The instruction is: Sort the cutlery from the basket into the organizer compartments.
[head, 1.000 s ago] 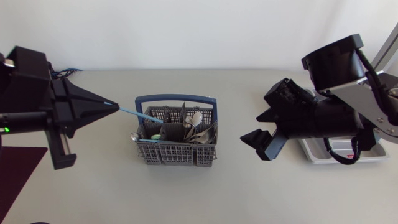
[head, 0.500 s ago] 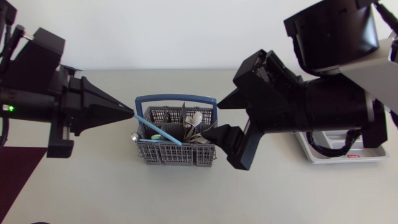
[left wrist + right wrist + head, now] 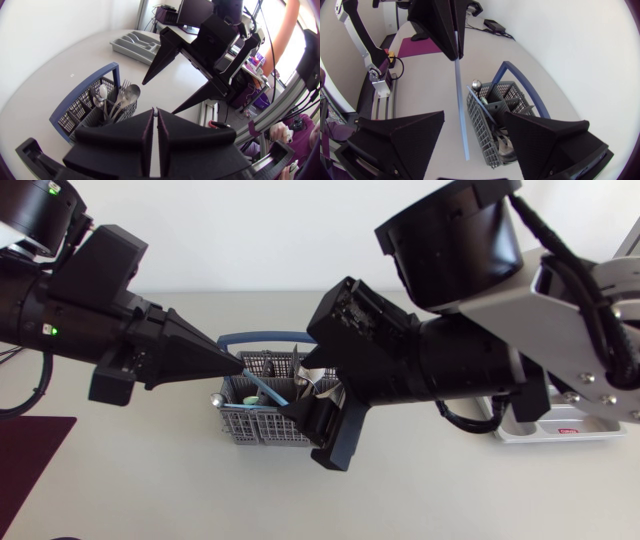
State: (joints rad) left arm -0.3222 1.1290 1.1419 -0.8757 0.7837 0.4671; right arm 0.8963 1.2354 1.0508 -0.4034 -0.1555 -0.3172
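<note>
At about 9 o'clock in the head view, the left gripper [image 3: 238, 366] has its fingers pinched together on the top end of a slim light-blue utensil [image 3: 265, 388]. The utensil hangs from that tip over the grey cutlery basket [image 3: 262, 427], just 7 o'clock of the table's middle. Its long axis runs from 10 o'clock to 4 o'clock, with the free end pointing down toward 4. I cannot tell whether that end is clear of the basket. It looks light, stiff, thin and smooth, so it will probably pivot or slip in an end pinch. Mid-shaft seems the safer place to grasp it. The right gripper [image 3: 292, 388] is spread wide and empty, its fingers either side of the utensil without touching it. The organizer [image 3: 127, 51] lies toward 3 o'clock.
</note>
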